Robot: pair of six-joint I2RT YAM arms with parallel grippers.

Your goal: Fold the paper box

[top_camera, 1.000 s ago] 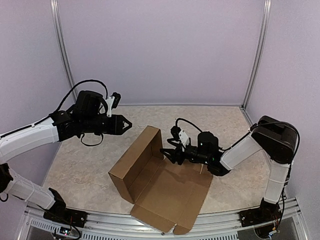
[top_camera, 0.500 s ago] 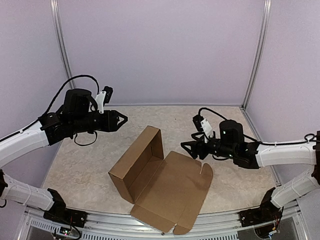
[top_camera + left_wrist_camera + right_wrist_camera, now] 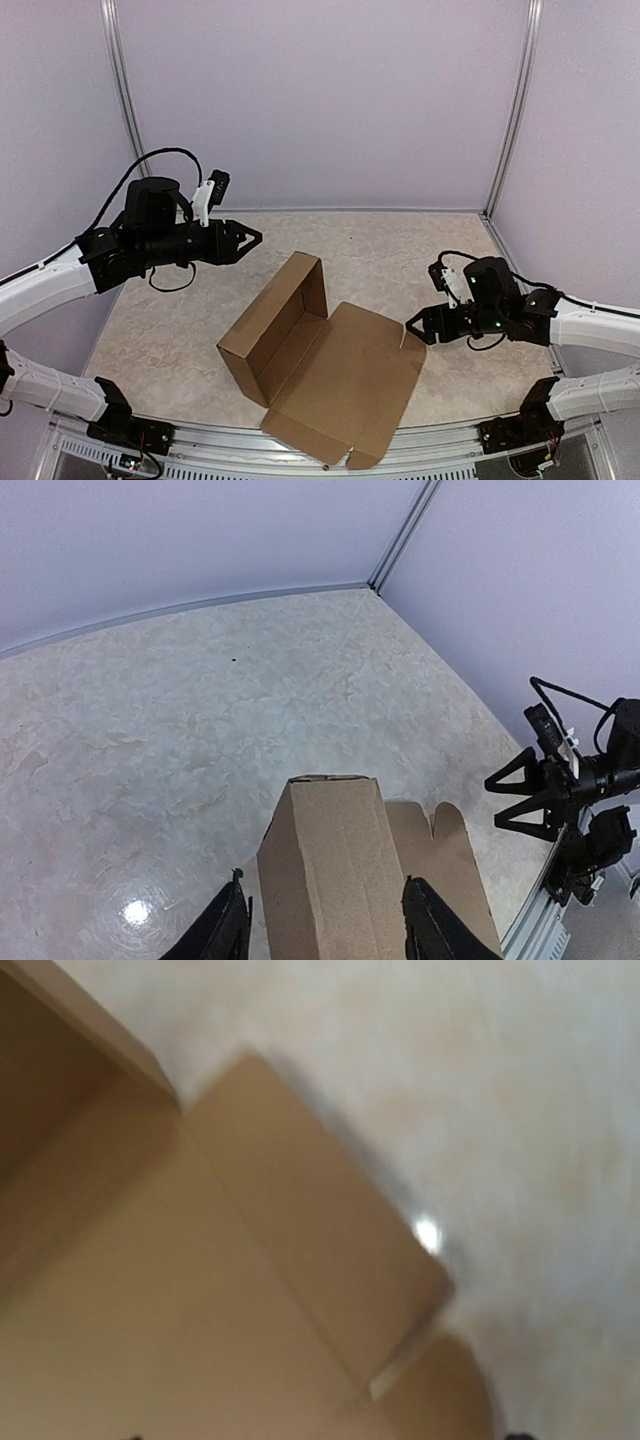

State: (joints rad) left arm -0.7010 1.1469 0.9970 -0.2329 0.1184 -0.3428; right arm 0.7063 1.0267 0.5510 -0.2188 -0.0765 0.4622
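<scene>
**On the table, a half-formed box is lying between two empty grippers**

At the left, above the pale marbled table (image 3: 400, 250), the left gripper (image 3: 252, 240) is hovering in the air and pointing toward the middle. Its jaws are standing partly open and holding nothing. It is well apart from the cardboard. In its wrist view its two black fingers (image 3: 228, 930) are framing the near end of the box below them.

Toward the middle and near edge of the table, the paper box (image 3: 345, 385) is resting partly formed. Its left half is standing as an open tray with upright walls. Its right half is lying flat as a wide panel with flaps along the near edge and a rounded tab at the right side.

At the right, the right gripper (image 3: 413, 332) is sitting low, just beside that rounded tab. Its jaws are spread wide and gripping nothing; whether a fingertip is touching the cardboard cannot be told. Its wrist view is blurred, showing the flat panel, flaps, part of the upright tray and bare table.
</scene>
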